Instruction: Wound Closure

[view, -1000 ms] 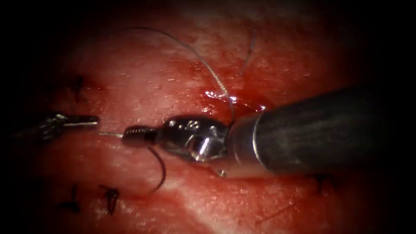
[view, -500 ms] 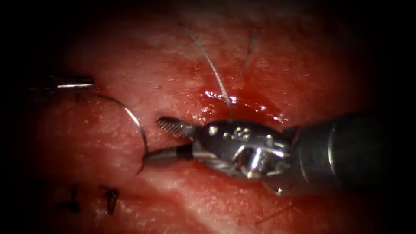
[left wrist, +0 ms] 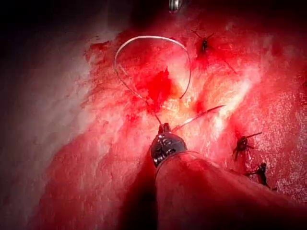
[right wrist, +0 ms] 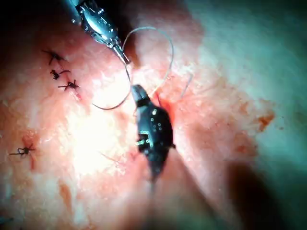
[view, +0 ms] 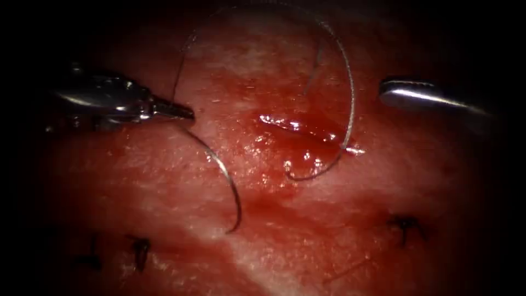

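- Endoscope view, L tool (view: 183, 112): comes in from pic left, jaws clamped on the needle (view: 219, 164) at its thread end. Same grip seen in L wrist view (left wrist: 164, 128) w/ needle (left wrist: 199, 116) sticking out from the tip, and in R wrist view (right wrist: 123, 57).
- Needle: free of the tissue (view: 164, 219), lying over it. Curve runs from the L jaws down and to the right, point ending below-left of the cut (view: 307, 129). Whole arc sits left of the cut.
- Thread (view: 350, 98): leaves the L jaws upward, arcs over the top of the cut, drops down its right side and curls under it near the red fluid (view: 301, 161). Looks to enter tissue at lower edge of cut near its middle, not certain.
- R tool (view: 392, 92): right of the cut and above its level, well apart from needle and thread. Holds nothing. Jaws: cannot tell open or closed. R wrist view shows it (right wrist: 139, 93) near the thread loop.
- Key relation: needle is left of the cut, long axis roughly up-down w/ point away from the L jaws; L tool is on it, R tool lies across the cut from it, so L arm is much nearer.
- Old stitch knots (view: 139, 246) below the cut, left and right (view: 405, 225).
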`<action>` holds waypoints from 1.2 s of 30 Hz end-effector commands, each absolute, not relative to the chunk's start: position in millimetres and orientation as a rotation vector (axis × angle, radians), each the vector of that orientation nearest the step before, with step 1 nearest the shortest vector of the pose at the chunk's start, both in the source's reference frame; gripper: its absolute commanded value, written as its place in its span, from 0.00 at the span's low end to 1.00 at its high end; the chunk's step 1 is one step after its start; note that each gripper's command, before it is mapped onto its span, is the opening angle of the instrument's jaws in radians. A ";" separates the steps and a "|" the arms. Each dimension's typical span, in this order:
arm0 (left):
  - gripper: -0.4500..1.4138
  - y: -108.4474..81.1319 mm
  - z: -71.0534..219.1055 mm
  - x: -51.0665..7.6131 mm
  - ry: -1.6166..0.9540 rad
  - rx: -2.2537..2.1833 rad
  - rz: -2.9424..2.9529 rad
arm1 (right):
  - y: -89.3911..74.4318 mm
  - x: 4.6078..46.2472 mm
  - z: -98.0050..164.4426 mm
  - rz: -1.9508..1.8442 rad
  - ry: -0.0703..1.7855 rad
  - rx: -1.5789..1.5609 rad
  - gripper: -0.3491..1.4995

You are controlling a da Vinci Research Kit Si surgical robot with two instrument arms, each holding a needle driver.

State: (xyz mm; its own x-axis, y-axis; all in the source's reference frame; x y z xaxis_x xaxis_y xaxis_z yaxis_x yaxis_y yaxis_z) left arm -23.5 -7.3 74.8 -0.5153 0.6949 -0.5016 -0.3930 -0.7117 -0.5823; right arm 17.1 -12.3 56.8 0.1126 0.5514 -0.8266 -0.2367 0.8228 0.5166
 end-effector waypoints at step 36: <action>0.00 -9.1 79.8 -29.8 -0.475 -0.538 2.503 | -13.8 28.0 63.4 0.560 1.413 0.226 0.00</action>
